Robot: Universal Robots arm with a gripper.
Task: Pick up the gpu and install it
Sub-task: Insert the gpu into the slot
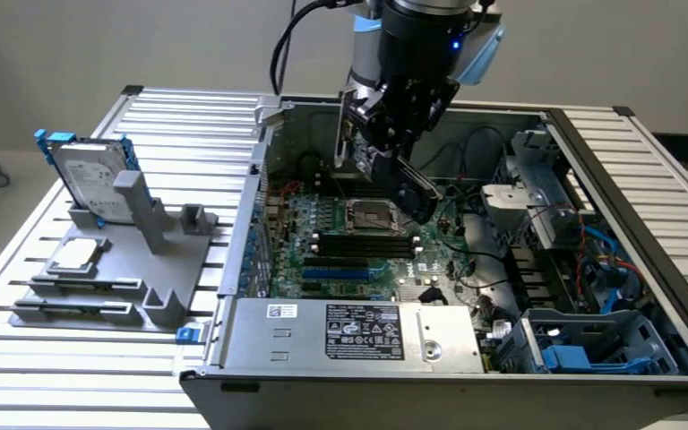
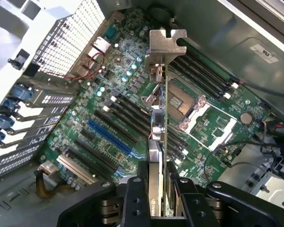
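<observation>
gpu (image 1: 416, 195): green board with black cover and silver end bracket (image 2: 166, 45). Held on edge and tilted above the motherboard (image 1: 356, 246), inside the open computer case (image 1: 631, 170); not seated in any slot.
claw (image 2: 162, 191): clamped on the gpu's upper edge, one finger on each face.
motherboard: processor socket (image 1: 368, 213) near the gpu; blue slot (image 2: 109, 137) apart from it.
counter (image 1: 33, 358): carries the computer case; at the exterior view's left, a grey holder (image 1: 153, 224) with a hard drive (image 1: 87, 175) standing upright and a processor chip (image 1: 78, 254) lying flat.
</observation>
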